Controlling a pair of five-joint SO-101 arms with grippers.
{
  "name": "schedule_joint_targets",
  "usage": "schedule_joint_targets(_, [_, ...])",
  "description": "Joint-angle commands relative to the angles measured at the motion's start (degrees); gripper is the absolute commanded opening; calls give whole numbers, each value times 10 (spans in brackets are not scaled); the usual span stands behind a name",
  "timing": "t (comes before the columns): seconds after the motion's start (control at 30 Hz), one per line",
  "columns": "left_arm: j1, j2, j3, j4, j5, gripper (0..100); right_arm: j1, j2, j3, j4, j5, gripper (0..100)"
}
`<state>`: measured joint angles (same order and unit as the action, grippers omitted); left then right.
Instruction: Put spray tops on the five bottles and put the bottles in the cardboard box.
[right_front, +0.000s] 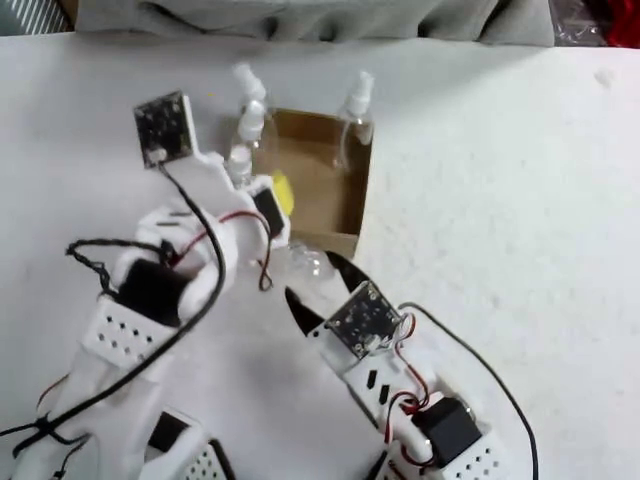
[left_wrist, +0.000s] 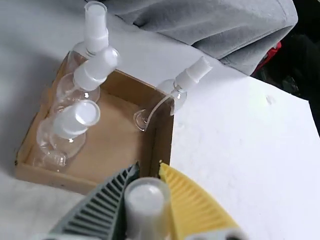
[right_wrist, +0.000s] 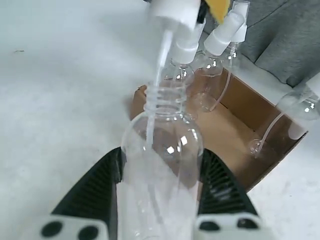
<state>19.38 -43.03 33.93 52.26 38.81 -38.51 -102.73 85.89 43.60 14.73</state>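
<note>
My right gripper (right_wrist: 161, 160) is shut on a clear bottle (right_wrist: 162, 150), its black fingers (right_wrist: 100, 185) on both sides of the body. My left gripper (left_wrist: 148, 172) is shut on a white spray top (left_wrist: 146, 200), between a grey and a yellow finger. In the right wrist view the spray top (right_wrist: 172, 15) hangs above the bottle's threaded neck, with its tube reaching down inside. From above, the held bottle (right_front: 310, 262) sits just in front of the cardboard box (right_front: 315, 190), with the left gripper (right_front: 278, 205) over it. Several capped bottles (left_wrist: 75, 122) stand in the box.
A grey cloth (right_front: 300, 15) lies along the back edge of the white table (right_front: 500, 180), which is bare to the right of the box. Black and red cables (right_front: 215, 250) run over both arms.
</note>
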Motion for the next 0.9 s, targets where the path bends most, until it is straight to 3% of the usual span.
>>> schedule_joint_targets(0.0, [19,-62,36,-37,3,21,-1,-6,-41,3,5,16])
schedule_joint_targets(0.3, [29,-144,122,-56,3,212,-1,-6,-41,3,5,16])
schedule_joint_targets(0.7, [16,-203,130,-52,3,196,-1,-6,-40,3,5,16])
schedule_joint_targets(0.87, [0,-259,134,-40,-34,196,0,-6,-40,3,5,16])
